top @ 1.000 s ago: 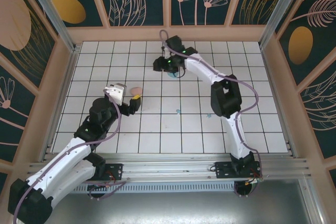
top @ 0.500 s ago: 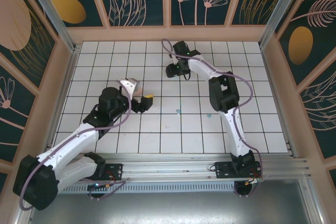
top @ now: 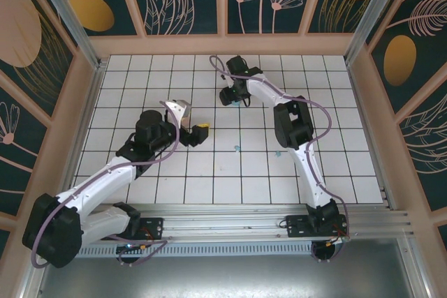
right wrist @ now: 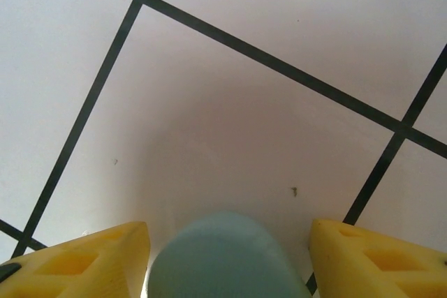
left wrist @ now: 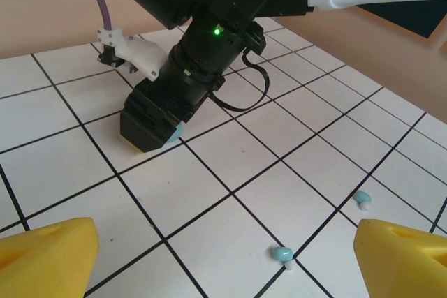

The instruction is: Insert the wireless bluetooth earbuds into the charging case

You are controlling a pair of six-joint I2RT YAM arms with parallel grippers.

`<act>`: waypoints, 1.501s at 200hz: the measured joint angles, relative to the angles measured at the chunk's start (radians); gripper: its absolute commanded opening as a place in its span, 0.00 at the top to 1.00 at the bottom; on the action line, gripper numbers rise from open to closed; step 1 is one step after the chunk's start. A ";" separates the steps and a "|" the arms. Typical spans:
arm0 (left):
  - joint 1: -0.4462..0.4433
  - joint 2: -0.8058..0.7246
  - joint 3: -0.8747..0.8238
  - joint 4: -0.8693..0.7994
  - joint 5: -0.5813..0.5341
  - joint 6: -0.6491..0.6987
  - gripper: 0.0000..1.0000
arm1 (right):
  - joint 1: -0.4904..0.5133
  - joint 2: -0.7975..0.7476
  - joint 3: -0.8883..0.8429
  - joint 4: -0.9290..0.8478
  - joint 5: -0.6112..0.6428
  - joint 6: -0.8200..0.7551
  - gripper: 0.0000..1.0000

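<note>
Left gripper (left wrist: 223, 270) spread wide — teal earbud (left wrist: 283, 252) ahead, untouched

left wrist view, ahead: right pincer (left wrist: 150, 137) planted on worktop (left wrist: 63, 165), blocking | nearer: two teal earbuds (left wrist: 283, 252) loose | around them: bare tiles, passable

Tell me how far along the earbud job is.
Nothing looks done: a teal earbud and a second teal earbud lie loose on the tiles. In hand: the right gripper straddles the blue case, though a firm grip can't be confirmed; the left gripper is open and empty. Left: picking up the earbuds and seating them in the case.
</note>
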State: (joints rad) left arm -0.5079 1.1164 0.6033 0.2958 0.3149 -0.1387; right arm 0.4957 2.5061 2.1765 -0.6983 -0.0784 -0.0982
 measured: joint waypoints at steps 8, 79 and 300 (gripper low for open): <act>0.000 0.008 0.004 0.000 0.000 0.003 0.06 | 0.000 0.001 0.002 -0.003 0.000 0.000 0.42; 0.000 0.037 0.031 -0.001 -0.001 0.026 0.06 | 0.005 0.002 0.004 -0.027 0.003 0.006 0.42; 0.000 -0.026 0.033 -0.017 -0.003 0.107 0.06 | 0.017 -0.232 -0.315 -0.018 0.081 -0.137 0.76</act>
State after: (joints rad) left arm -0.5079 1.0904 0.6361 0.2787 0.3115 -0.0315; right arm 0.5125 2.2738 1.8614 -0.7162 0.0025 -0.2356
